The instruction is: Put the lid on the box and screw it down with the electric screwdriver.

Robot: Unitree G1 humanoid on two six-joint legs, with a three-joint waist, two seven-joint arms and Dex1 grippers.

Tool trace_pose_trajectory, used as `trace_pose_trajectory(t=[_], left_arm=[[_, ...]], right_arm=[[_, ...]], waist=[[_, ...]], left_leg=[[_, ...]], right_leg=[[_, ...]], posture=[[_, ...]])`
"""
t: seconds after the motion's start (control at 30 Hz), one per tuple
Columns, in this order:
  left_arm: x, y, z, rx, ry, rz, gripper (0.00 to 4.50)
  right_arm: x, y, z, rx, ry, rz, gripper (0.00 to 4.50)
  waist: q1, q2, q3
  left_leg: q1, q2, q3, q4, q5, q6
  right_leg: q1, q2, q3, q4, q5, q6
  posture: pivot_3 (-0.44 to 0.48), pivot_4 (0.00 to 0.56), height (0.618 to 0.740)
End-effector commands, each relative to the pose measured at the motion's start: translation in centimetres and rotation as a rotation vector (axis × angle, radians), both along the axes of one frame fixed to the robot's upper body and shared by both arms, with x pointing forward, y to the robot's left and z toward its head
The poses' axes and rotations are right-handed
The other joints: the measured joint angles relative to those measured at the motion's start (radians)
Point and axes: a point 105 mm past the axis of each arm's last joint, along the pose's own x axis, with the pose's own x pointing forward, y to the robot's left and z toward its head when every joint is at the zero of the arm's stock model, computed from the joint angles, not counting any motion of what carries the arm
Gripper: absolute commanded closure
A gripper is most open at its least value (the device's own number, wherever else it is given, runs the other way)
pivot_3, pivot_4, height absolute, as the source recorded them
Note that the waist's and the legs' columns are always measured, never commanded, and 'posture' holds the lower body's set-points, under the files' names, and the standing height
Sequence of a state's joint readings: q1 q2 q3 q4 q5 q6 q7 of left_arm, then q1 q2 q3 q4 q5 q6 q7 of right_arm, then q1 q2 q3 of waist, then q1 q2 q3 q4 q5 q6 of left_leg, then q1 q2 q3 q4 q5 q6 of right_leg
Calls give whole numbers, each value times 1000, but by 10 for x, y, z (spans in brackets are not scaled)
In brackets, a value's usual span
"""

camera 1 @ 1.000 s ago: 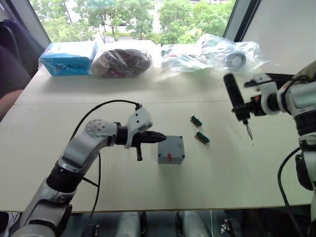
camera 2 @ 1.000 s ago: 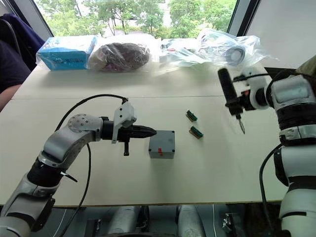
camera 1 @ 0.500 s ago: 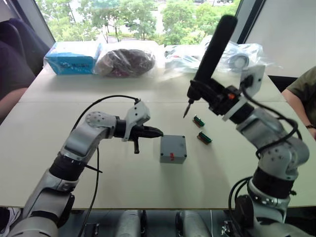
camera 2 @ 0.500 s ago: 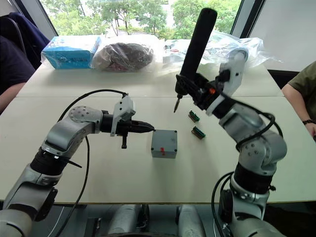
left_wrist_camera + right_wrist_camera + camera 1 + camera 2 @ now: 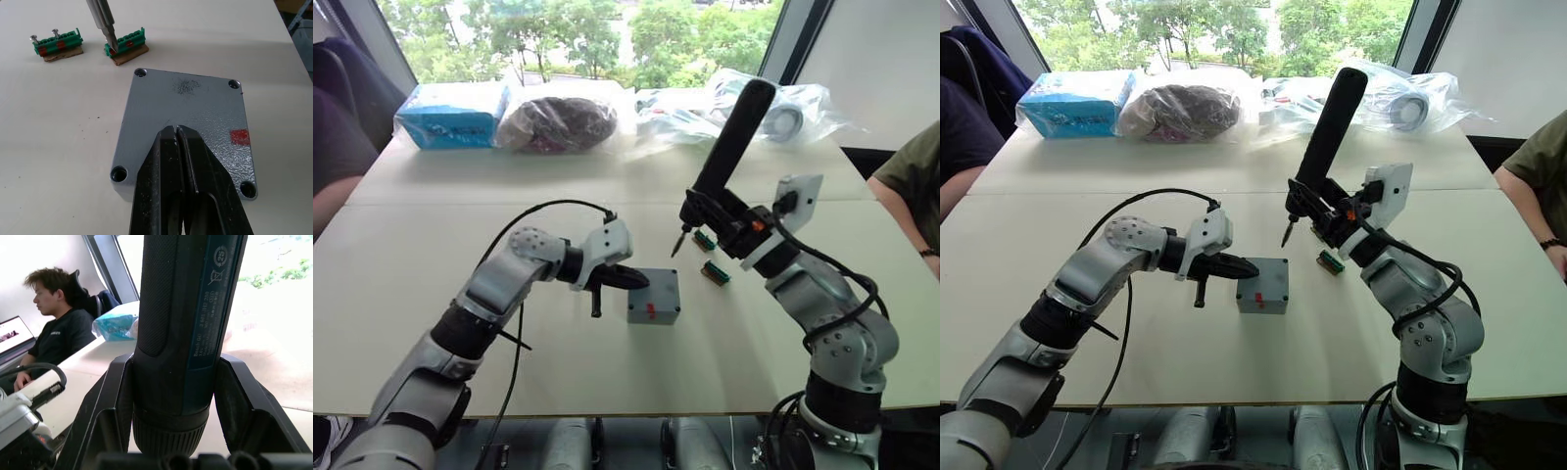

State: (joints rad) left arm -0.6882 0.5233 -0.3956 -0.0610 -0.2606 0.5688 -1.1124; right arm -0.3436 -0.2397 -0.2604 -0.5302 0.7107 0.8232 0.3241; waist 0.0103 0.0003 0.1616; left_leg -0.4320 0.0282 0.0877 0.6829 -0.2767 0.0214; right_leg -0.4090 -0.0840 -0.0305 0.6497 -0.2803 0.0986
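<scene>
The grey box (image 5: 653,311) stands mid-table with a red mark on its near wall. The lid (image 5: 186,107) sits on it, with a screw hole at each corner. My left gripper (image 5: 639,281) is shut, and its black fingertips (image 5: 168,142) lie over the lid's left part. My right gripper (image 5: 722,217) is shut on the electric screwdriver (image 5: 732,142), which is tilted with its handle up and back. The bit tip (image 5: 674,251) hangs in the air just behind the box, in line with a green block (image 5: 128,45).
Two green blocks (image 5: 704,240) (image 5: 714,273) holding screws lie right of the box. A blue carton (image 5: 450,113), a dark bag (image 5: 558,122) and clear bags (image 5: 744,103) line the far edge. People sit at the left (image 5: 333,147) and right (image 5: 911,186).
The right arm swung the screwdriver in from the right and tipped it over, then lowered it toward the box. The left gripper came down a little over the lid.
</scene>
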Motion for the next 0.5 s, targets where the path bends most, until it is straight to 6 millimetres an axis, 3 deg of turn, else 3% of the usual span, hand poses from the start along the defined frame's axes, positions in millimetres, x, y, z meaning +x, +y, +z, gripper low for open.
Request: trace_pose_trajectory(t=[0.03,0.2,0.5], left_arm=[[3,-4,1,17,-28,-7,4500],[2,-3,-3,54,-51,-16,4500],[1,-2,-3,37,-41,-14,4500]], right_arm=[[-14,8,17,-44,-115,37,2692],[-20,11,9,-76,-106,78,2692],[-12,3,-1,-133,-105,3,2692]], waist=[[0,0,0],[0,0,0],[0,0,0]], left_leg=[[0,0,0,0,0,0],[0,0,0,0,0,0],[1,0,0,0,0,0]], right_leg=[[0,0,0,0,0,0],[0,0,0,0,0,0],[1,0,0,0,0,0]], posture=[[0,150,740],[0,150,740],[0,150,740]])
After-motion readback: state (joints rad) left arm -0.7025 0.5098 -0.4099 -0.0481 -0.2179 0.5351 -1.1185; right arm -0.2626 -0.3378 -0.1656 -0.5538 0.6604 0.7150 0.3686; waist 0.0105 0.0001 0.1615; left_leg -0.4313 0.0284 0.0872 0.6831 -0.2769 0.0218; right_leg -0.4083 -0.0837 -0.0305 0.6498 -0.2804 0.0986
